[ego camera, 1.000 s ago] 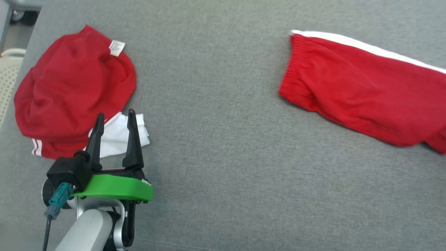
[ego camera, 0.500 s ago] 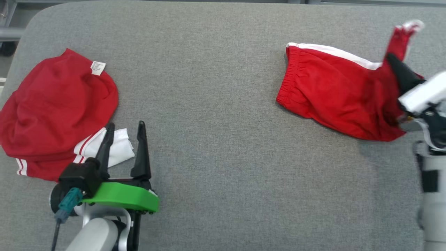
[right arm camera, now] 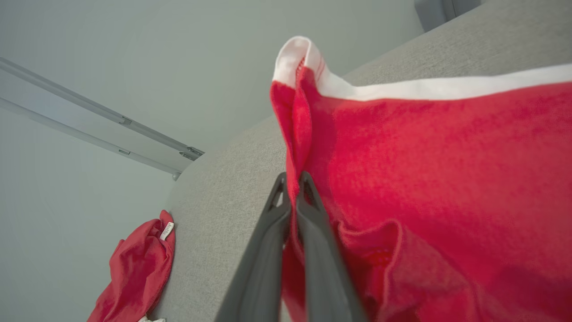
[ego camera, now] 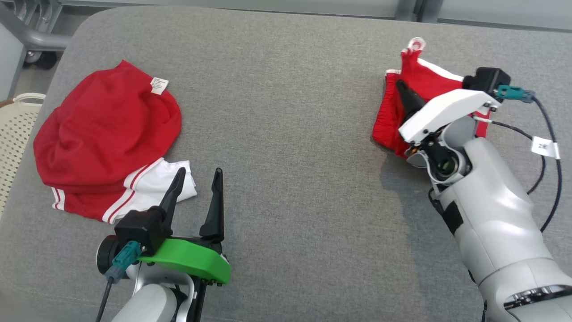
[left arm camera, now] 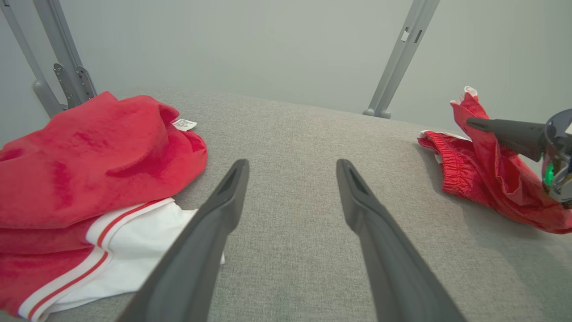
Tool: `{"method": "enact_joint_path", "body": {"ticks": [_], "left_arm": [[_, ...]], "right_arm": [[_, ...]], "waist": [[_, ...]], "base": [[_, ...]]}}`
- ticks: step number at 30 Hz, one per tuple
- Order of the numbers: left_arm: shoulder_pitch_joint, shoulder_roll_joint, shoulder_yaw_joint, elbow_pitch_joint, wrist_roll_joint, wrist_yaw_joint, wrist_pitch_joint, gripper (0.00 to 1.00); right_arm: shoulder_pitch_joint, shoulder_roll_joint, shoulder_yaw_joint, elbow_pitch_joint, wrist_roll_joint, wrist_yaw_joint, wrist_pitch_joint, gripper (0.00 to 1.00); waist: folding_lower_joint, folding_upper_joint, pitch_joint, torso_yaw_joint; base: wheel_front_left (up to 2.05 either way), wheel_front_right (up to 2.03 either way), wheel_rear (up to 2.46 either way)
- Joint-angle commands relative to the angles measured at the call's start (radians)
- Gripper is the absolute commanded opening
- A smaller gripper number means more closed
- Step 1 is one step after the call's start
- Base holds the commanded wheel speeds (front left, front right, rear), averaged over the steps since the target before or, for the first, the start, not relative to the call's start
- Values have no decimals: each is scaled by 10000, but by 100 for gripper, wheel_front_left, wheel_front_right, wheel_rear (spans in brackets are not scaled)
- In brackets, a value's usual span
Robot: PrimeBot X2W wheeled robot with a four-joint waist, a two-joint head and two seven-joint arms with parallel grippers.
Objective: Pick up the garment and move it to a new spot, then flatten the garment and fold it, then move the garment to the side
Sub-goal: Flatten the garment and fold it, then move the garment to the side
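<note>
— What is seen at the left end of the grey pad (ego camera: 290, 112)?
— A crumpled red-and-white top (ego camera: 107, 134) is heaped there. Just beside it, toward the pad's near edge, the left gripper (ego camera: 199, 172) is held with its fingers spread wide and nothing between them.
— And at the right end?
— The red shorts (ego camera: 422, 80) are bunched there, well apart from that gripper. A fold by the white trim is pinched and lifted by the right gripper (right arm camera: 291, 179), its fingers pressed together on the cloth. The waistband rests on the pad.
— Which arm is favoured for the move?
— The right arm, it is judged, since the cloth is in its grip. The pad's bare middle lies to the shorts' left. Their long axis cannot be told while they are bunched.
</note>
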Motion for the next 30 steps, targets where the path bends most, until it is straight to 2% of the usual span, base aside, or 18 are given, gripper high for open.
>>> {"method": "enact_joint_path", "body": {"ticks": [1,2,3,4,9,15,17,21,25,28,30], "left_arm": [[-117,-24,-38,59,13,-50,7,100],[-120,-33,-46,81,-3,-66,13,100],[-135,-39,-56,96,-6,-65,13,100],[-147,-46,-59,110,-12,-64,11,100],[45,81,112,61,-85,87,-118,100],[338,218,331,-67,-165,271,-199,100],[473,267,417,-154,-186,341,-249,100],[594,302,467,-331,-212,396,-288,100],[471,268,430,-411,-186,383,-274,100],[324,218,378,-402,-186,299,-257,100],[226,171,355,-356,-179,275,-253,100]], "right_arm": [[-323,-63,536,596,330,7,-378,0],[-473,-64,823,893,408,7,-578,0],[-623,-55,1104,1133,456,7,-743,35],[-749,-50,1324,1353,540,7,-957,100],[-1155,-54,2334,1797,685,6,-1900,100],[-1002,-65,2875,1011,814,6,-2423,100],[-692,-465,2937,626,677,3,-2381,100],[-79,-1451,2632,170,530,4,-2062,100],[442,-2349,1963,318,245,6,-1864,100],[646,-2480,1495,469,362,6,-1607,100],[705,-2343,1253,504,559,6,-1353,100]], "waist": [[1,0,-61,92],[1,0,-75,107],[1,0,-87,117],[1,0,-97,117],[1,0,-149,-175],[1,0,-221,-678],[1,0,-224,-911],[1,0,-165,-1200],[1,0,92,-1252],[1,0,325,-1196],[1,0,452,-1107]], "base": [[0,0,0],[0,0,0],[0,0,0],[0,0,0],[0,0,0],[0,0,0],[0,0,0],[0,0,0],[0,0,0],[0,0,0],[0,0,0]]}}
